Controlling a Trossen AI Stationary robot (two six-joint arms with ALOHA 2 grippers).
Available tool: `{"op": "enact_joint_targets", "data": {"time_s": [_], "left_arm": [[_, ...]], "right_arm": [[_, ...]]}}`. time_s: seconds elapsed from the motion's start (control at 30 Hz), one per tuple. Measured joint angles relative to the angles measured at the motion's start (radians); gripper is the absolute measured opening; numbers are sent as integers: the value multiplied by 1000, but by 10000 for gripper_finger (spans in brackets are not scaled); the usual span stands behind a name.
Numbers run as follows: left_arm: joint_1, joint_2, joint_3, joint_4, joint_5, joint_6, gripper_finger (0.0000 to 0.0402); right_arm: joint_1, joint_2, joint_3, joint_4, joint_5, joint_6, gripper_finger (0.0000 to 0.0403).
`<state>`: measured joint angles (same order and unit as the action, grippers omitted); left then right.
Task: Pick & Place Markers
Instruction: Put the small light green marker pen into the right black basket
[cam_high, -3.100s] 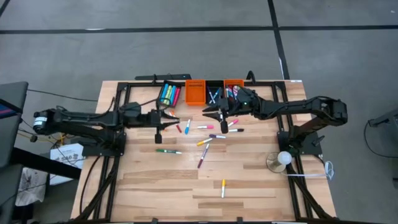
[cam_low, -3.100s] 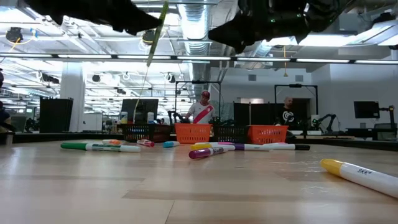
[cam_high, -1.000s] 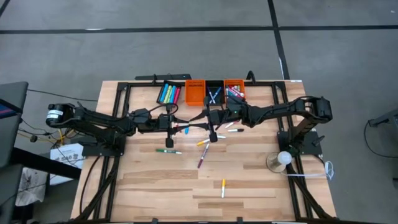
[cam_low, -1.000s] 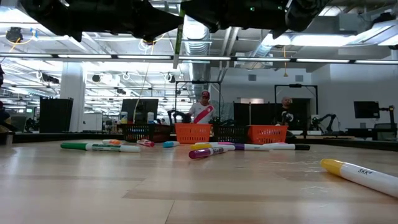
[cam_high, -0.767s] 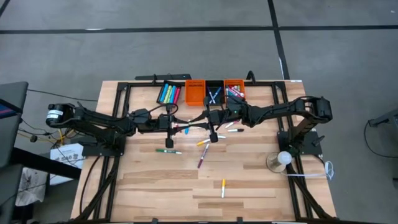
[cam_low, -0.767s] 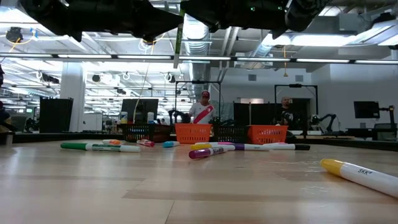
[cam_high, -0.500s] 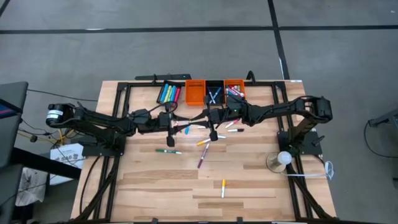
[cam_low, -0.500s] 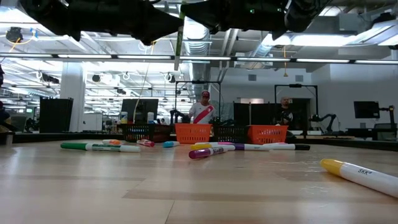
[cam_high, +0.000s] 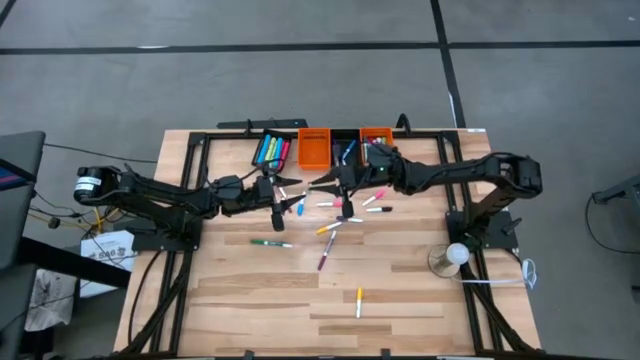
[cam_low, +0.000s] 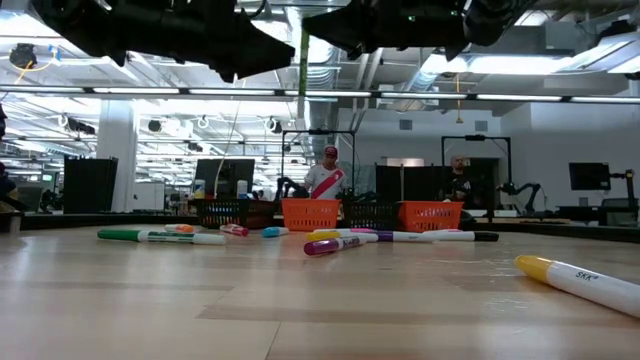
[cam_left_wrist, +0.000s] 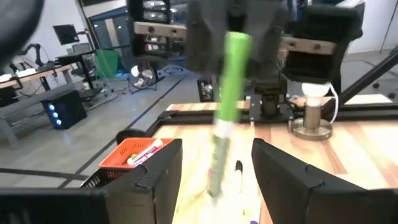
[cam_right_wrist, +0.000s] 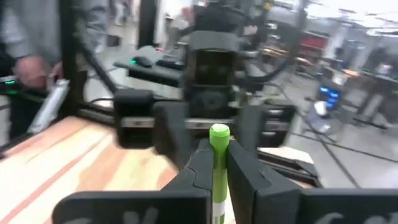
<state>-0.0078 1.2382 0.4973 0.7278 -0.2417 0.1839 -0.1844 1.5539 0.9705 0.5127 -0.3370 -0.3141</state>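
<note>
A green marker hangs upright in the air over the middle of the table, with my right gripper shut on it. My left gripper faces it from the table's left, open, its fingers standing on either side of the marker without touching. In the high view the two grippers meet in front of the bins, left and right. Several other markers lie flat on the table below. My right gripper pinches the green marker between its two fingers just below its green top end. The fingers come level from the table's right and lie across it. The marker stays upright, its lower end hanging below the fingers, clear of the table.
A row of small bins stands at the far edge: a black one with markers, an orange one, a black one and an orange one. A green marker and a yellow one lie nearer. A lamp stands at the right.
My left gripper has let go of the green marker and stays in place. My right gripper, holding the marker, has gone a little toward the table's left and up. The marker stays upright.
</note>
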Motion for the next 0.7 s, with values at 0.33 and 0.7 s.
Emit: {"op": "enact_joint_targets", "data": {"time_s": [0.33,0.7], "left_arm": [[0,-9,0,-41,-2,2,189],[17,-9,0,-57,-4,-2,189]], "right_arm": [[-174,-94,-1,-227,104,132,12],[-467,3,94,-476,43,245,14]]}}
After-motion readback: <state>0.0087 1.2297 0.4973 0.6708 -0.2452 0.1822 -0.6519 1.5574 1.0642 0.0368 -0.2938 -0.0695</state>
